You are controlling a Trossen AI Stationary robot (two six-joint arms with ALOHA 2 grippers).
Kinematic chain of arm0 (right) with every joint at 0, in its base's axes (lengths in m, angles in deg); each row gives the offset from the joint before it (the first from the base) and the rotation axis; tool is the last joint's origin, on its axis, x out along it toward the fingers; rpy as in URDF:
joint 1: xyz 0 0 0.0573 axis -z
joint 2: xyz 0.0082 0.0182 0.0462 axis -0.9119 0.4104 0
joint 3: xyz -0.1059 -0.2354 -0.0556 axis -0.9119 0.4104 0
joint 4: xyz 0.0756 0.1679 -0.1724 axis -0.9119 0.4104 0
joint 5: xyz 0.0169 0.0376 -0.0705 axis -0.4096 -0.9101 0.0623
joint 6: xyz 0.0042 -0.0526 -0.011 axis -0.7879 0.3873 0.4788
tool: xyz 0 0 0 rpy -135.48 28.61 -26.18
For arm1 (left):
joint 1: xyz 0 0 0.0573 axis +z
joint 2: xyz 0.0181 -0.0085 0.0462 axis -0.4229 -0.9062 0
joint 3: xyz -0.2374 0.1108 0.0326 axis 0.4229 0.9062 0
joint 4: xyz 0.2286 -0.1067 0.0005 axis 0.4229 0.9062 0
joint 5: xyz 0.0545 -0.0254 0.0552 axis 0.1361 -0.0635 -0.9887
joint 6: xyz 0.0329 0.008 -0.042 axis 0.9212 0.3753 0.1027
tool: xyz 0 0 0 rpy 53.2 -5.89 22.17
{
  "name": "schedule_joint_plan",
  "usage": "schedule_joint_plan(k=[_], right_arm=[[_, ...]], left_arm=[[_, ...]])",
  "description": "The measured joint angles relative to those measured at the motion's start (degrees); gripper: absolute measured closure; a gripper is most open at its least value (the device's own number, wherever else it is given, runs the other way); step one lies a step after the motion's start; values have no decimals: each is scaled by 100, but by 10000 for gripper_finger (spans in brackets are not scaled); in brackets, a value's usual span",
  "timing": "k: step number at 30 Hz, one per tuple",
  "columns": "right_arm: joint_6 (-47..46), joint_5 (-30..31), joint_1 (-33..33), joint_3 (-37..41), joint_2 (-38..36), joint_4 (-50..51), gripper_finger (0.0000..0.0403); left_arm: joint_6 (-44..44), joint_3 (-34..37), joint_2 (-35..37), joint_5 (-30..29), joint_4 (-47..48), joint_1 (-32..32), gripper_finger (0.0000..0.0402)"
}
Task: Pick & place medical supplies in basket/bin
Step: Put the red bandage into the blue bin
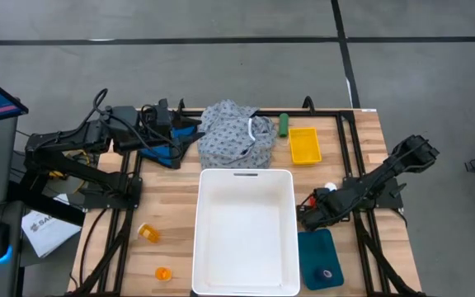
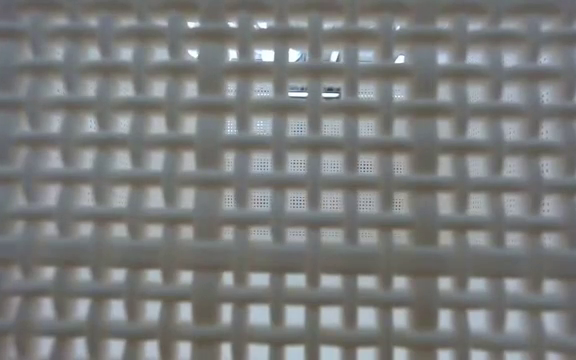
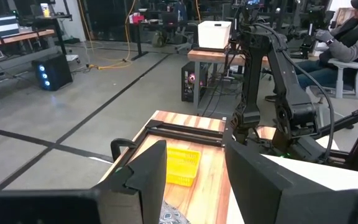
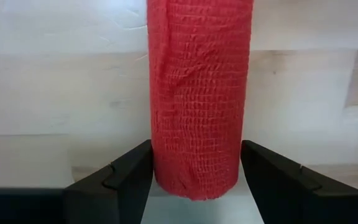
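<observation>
In the right wrist view a red mesh-wrapped cylinder (image 4: 196,93) stands between my right gripper's (image 4: 196,177) fingers, with the wooden table behind it. In the high view my right gripper (image 1: 308,219) is low, just right of the white basket (image 1: 246,177), and hides the cylinder. My left gripper (image 3: 194,177) is open above the table's far left, beside the grey-white dotted garment (image 1: 236,136), which lies heaped beyond the basket. A green cylinder (image 1: 284,125) lies right of the garment. Two orange pill bottles (image 1: 148,233), (image 1: 163,273) lie left of the basket. My right gripper pinches the red cylinder between its two fingers, one finger (image 4: 129,171) on each side of the end nearest the wrist (image 4: 194,177). The rest of the cylinder runs on away from the gripper over the wood. Whether it is lifted or lies on the table, I cannot tell.
A yellow tray (image 1: 304,144) sits right of the green cylinder. A teal tray (image 1: 316,252) holding a small roll (image 1: 326,275) lies near the right gripper. The basket's woven wall (image 2: 288,180) fills the low view. Cables and dark gear (image 1: 151,124) crowd the far left. People sit beyond the table (image 3: 347,37).
</observation>
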Motion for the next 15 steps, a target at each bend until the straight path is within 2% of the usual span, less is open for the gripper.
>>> schedule_joint_plan(k=[8, 15], right_arm=[[0, 30, 0, 23, -1, 48, 173], [3, 55, 1, 23, -1, 63, 217]], left_arm=[[2, 0, 0, 0, 1, 0, 247], [2, 0, 0, 0, 0, 0, 247]])
